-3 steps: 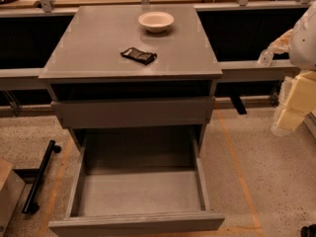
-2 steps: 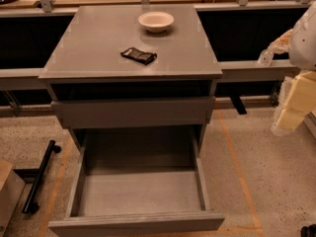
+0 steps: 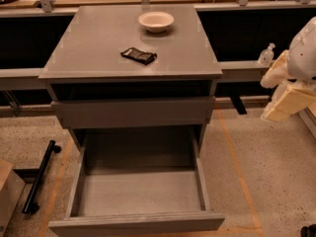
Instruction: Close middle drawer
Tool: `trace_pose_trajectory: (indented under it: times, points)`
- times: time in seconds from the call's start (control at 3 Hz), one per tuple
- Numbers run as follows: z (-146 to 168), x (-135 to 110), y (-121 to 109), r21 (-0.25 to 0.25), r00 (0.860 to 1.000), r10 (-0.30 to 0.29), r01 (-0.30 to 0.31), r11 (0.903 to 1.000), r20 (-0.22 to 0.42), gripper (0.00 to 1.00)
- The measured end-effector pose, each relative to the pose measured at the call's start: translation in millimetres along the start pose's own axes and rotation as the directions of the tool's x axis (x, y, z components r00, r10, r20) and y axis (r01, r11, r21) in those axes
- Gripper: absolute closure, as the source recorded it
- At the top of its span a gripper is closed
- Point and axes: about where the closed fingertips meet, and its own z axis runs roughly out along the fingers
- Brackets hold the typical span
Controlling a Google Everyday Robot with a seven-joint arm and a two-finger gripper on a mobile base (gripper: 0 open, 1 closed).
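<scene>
The grey cabinet [image 3: 133, 38] stands in the middle of the camera view. The middle drawer [image 3: 138, 191] is pulled far out toward me, a deep empty grey box with its flat front panel [image 3: 136, 224] at the bottom edge of the view. Above it a grey drawer front [image 3: 133, 112] sits nearly flush with the cabinet, under a dark gap below the top. My gripper [image 3: 286, 100], cream-coloured under the white arm [image 3: 303, 53], hangs at the right edge, well to the right of the cabinet and clear of the drawer.
A white bowl [image 3: 156, 21] and a dark snack packet [image 3: 138, 56] lie on the cabinet top. A small clear bottle [image 3: 266, 55] stands on the ledge at the right. A black bar on wheels [image 3: 39, 177] lies on the floor at the left.
</scene>
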Motion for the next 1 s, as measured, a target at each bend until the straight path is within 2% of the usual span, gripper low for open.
trace_pose_trajectory:
  times: [0.33,0.67,1.0]
  points:
    - [43.4,21.9,5.1,-0.024,0.998,0.018,-0.016,0.9996,0.055,0.70]
    - [96.5,40.8,12.0,-0.064,0.988,0.118,-0.112,0.9917,0.100,0.93]
    - [100.1,40.3,10.9,-0.061,0.988,0.119,-0.113,0.9917,0.103,1.00]
